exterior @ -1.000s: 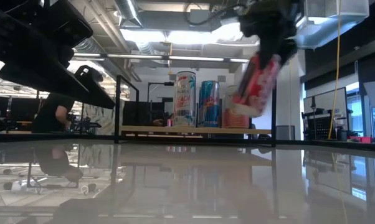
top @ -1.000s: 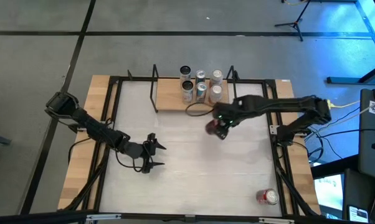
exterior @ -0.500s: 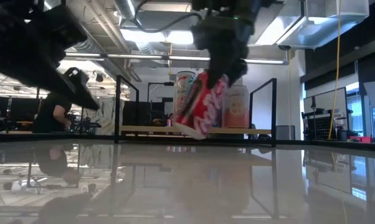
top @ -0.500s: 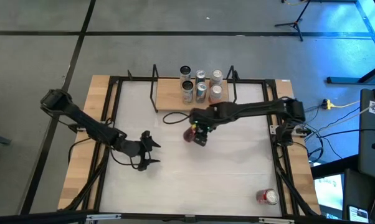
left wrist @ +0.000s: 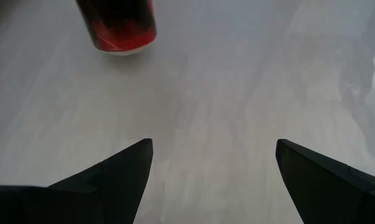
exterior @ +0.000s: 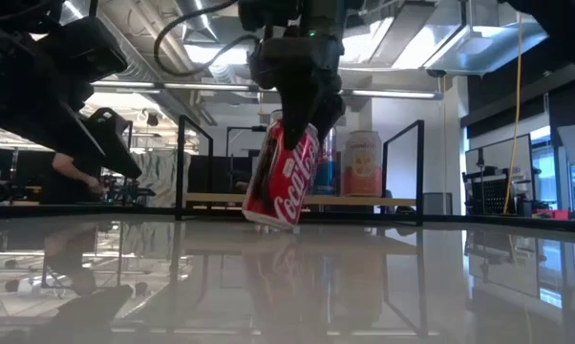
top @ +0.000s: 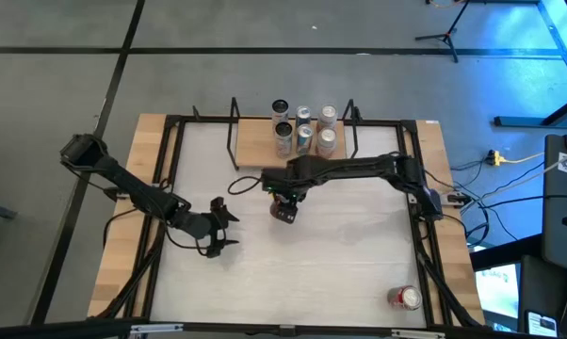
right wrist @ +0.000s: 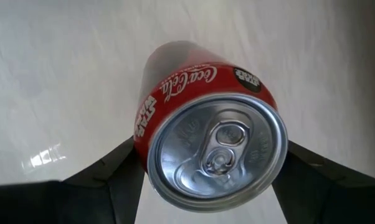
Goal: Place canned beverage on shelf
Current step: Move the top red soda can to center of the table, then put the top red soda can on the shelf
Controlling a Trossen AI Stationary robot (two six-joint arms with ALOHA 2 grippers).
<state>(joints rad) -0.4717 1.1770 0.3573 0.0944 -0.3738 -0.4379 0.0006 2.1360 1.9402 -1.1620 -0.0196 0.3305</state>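
A red Coca-Cola can (top: 284, 211) is in my right gripper (top: 286, 198), which reaches in from the table's right to just in front of the shelf (top: 257, 151). The shelf is a light-wood board with black rod uprights at the table's far edge, and several cans (top: 304, 132) stand on it. In the low view the can (exterior: 283, 177) is tilted under the gripper. My left gripper (top: 223, 230) is open and empty, left of the can; its wrist view shows the can (left wrist: 118, 25) ahead of the fingers. My right gripper pinches the can between its two fingers, on opposite sides of the wall just below the top rim (right wrist: 145, 134). The fingers come from above, slanting in from the table's right. The can is tilted, its top toward the right; its lower rim (exterior: 266, 220) is at the tabletop, and I cannot tell if it touches.
A second red can (top: 404, 298) lies on the table near its front right corner. A black frame (top: 175, 169) runs along the table's sides. The white tabletop (top: 340, 254) is bare between the two grippers and the near edge.
My right gripper has carried the red can toward the table's left edge and down, from well above the table to just over it. The can stays tilted but stands more upright now.
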